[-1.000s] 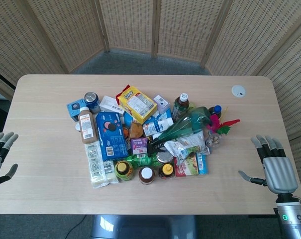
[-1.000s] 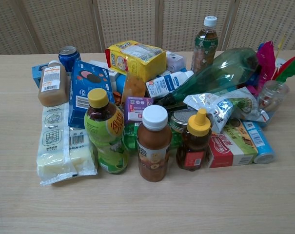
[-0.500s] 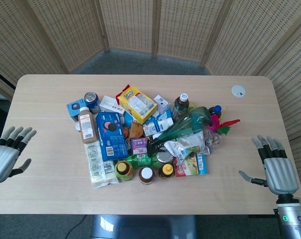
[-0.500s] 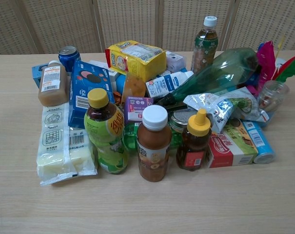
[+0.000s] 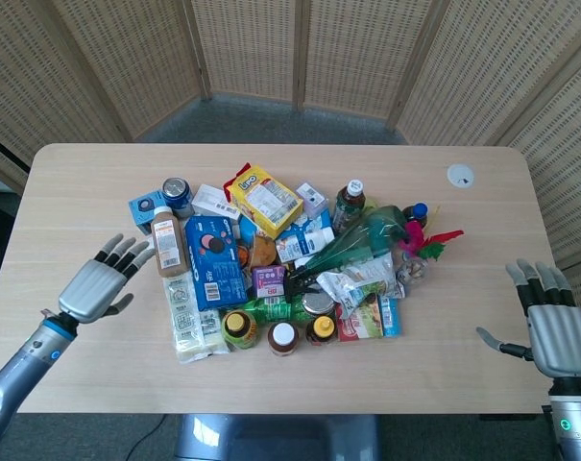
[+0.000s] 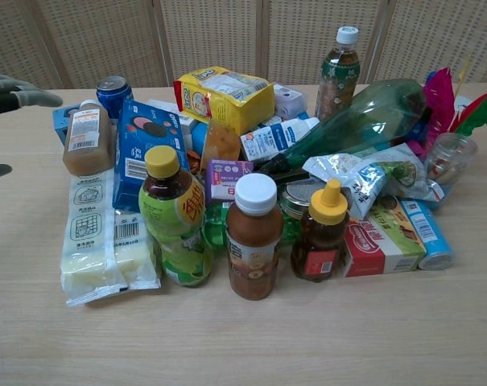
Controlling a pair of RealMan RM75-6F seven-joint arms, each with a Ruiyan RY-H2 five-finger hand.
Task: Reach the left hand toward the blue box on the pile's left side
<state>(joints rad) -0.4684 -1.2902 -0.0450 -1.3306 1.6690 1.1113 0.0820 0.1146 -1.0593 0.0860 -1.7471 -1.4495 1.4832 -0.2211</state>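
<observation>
Blue box (image 5: pixel 213 260) lay wedged behind a brown bottle (image 5: pixel 167 242); the left hand (image 5: pixel 100 284), fingers spread and empty, risked toppling that bottle.

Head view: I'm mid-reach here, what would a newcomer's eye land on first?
First the heap of groceries mid-table, topped by the yellow snack pack with the green plastic bottle lying beside it to the right. Next the left robot hand, fingers spread, hovering just left of the pile beside the brown drink bottle, short of the blue box. The right robot hand is open near the table's right edge.
</observation>
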